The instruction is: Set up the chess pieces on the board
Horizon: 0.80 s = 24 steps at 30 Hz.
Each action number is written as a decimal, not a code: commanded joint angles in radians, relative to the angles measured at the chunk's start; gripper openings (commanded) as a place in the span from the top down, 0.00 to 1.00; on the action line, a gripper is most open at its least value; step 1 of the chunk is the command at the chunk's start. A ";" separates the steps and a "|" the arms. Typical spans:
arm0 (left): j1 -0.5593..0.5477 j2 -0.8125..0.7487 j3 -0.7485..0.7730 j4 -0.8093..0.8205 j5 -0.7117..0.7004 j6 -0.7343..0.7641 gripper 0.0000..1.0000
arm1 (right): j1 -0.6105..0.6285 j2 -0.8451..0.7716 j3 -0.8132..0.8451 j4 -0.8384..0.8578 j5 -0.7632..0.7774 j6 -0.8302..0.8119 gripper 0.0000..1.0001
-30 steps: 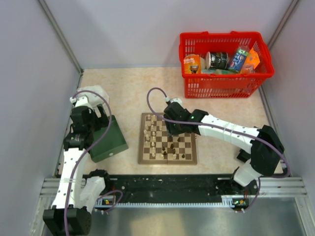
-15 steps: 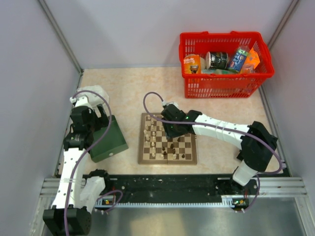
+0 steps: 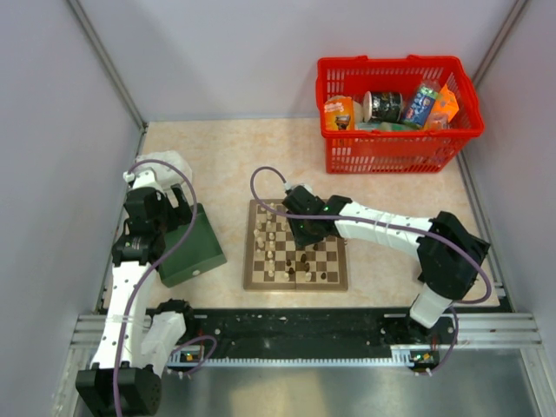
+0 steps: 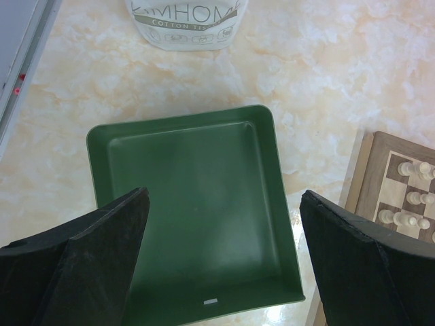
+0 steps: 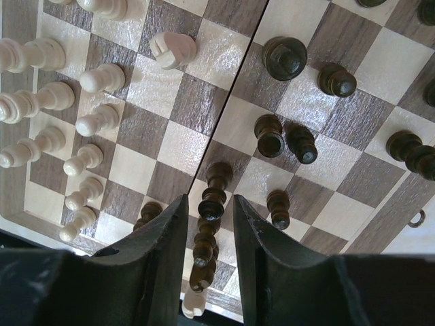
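**A:** Where is the board [image 3: 295, 285], and how far along is it?

**B:** It lies in the middle of the table [image 3: 217, 156], square to the arm bases. In the right wrist view the cream pieces [image 5: 47, 98] stand in two files along the 9 o'clock edge and look nearly ranked. One cream knight [image 5: 173, 49] sits off alone at 11 o'clock. The dark pieces [image 5: 284, 58] are scattered from 12 round to 4 o'clock, so I judge that side to be the work left.

**A:** And the right gripper [image 5: 209, 210]?

**B:** It is low over the board at 6 o'clock of its own frame. The jaws are a narrow gap apart and straddle one dark piece [image 5: 212, 197]. Whether that piece leans or lies flat I cannot tell. A sliver of board shows on either side of it, so I judge nothing is clamped yet. The tight opening makes sense, since neighbours crowd close and wider fingers would topple them.

**A:** What about the left gripper [image 4: 224, 197]?

**B:** Its jaws are spread wide with nothing between them. It hangs over the green box [image 4: 109, 156], which sits at 9 o'clock of the board. It is probably parked there so the arms don't cross. A white printed packet [image 4: 187, 24] lies at the box's 12 o'clock. The red basket [image 3: 391, 152] of tins is at 1 o'clock, well apart, and has no part in this.
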 commanded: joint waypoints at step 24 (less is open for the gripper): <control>0.000 -0.011 0.000 0.014 -0.004 0.005 0.02 | 0.012 -0.221 0.056 -0.027 0.093 -0.016 0.88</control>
